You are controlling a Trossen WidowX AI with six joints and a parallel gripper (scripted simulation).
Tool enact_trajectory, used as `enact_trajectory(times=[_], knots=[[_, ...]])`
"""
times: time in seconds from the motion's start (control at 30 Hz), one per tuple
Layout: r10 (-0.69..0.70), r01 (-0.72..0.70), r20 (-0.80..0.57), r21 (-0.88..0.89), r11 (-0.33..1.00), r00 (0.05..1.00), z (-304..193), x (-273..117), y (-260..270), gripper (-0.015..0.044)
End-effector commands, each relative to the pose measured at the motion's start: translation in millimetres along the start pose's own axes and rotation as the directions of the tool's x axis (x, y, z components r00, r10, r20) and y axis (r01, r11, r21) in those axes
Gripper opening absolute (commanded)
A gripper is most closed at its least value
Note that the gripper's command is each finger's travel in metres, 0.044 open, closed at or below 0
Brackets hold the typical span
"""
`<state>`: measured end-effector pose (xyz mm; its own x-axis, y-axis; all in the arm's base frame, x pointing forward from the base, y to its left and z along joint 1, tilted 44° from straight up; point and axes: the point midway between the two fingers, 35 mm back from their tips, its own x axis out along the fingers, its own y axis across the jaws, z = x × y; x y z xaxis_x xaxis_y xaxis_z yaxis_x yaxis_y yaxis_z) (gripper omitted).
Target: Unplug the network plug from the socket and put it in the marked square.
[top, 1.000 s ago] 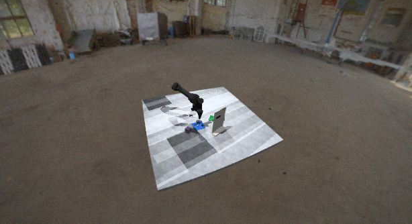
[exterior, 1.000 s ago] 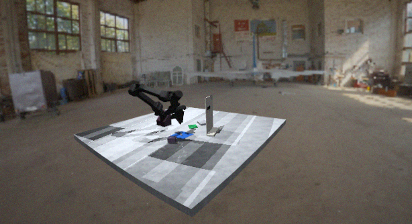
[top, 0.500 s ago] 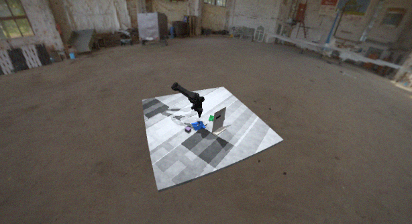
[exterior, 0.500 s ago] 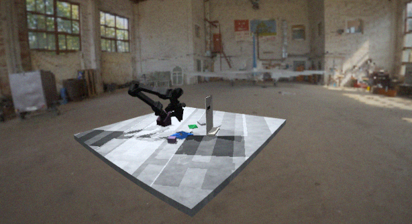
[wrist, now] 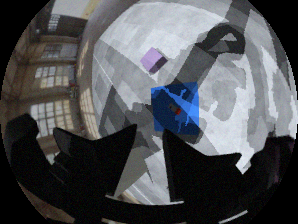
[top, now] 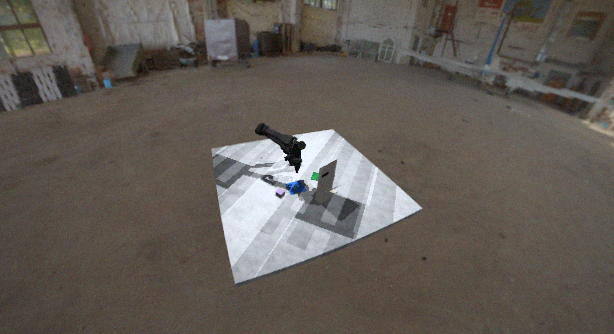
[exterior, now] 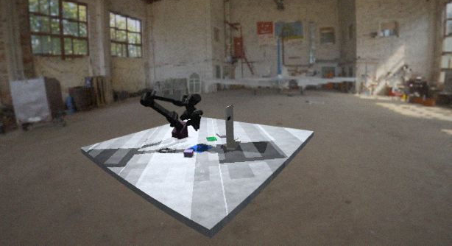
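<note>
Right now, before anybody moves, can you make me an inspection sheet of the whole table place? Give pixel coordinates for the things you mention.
Surface: pale table (top: pixel 260 248) (exterior: pixel 206 197) (wrist: pixel 120 35), streaked with shadows.
Job's things: the small grey-and-red plug (wrist: pixel 175 108) lies on the blue square (top: pixel 296 187) (exterior: pixel 200 148) (wrist: pixel 160 122); the panel (top: pixel 326 180) (exterior: pixel 230 127) (wrist: pixel 135 172) stands upright.
Clutter: a purple block (top: pixel 280 193) (exterior: pixel 188 153) (wrist: pixel 152 59) beside the blue square; a green patch (top: pixel 314 176) (exterior: pixel 211 138) near the panel.
Grippers: one hand (top: pixel 298 171) (exterior: pixel 198 129) (wrist: pixel 149 129), above the table, fingers partly open, holding nothing.
Cables: nothing seen.
Surroundings: big old hall with windows.
</note>
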<state>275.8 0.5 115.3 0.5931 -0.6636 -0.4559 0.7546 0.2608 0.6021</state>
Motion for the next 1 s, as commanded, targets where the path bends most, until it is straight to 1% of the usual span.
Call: enact_trajectory(times=[0.0, 0.97], knots=[[0.000, 0.000, 0.000, 0.000, 1.000, 1.000, -0.1, -0.3, 0.3, 0.0156], [-0.010, 0.010, -0.007, 0.007, 1.000, 1.000, -3.3, -59.2, 43.5, 0.0156]])
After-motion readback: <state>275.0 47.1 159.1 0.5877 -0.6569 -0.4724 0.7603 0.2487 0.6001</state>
